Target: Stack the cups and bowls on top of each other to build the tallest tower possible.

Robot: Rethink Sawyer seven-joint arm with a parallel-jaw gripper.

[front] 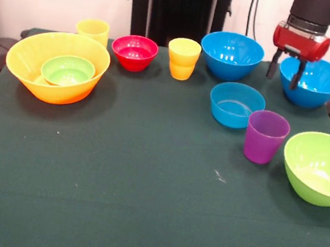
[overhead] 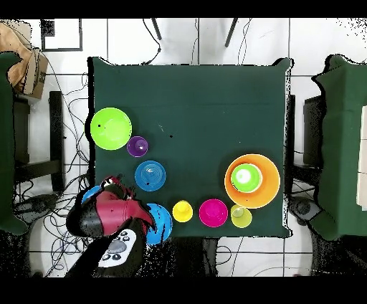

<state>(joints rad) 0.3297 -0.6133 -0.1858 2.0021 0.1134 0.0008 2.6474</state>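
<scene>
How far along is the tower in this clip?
Barely begun. Done: small green bowl sits inside the orange bowl. In hand: nothing; the open gripper hangs above a blue bowl. Left: every cup and other bowl stands separately on the table.

In the front view, the red and black arm [front: 307, 23] is cut off by the top edge; only its lower section shows. The large lime green glossy plastic bowl [front: 320, 167] is cut off at the right edge. The small yellow plastic cup [front: 93, 29] at the far left is partly hidden behind the rim of the huge orange-yellow plastic bowl [front: 57, 66].

In the overhead view, the arm covers most of one large blue plastic bowl [overhead: 91, 193] and part of a second large blue bowl [overhead: 160, 222]. The gripper's fingers cannot be made out beneath the arm in this view.
</scene>
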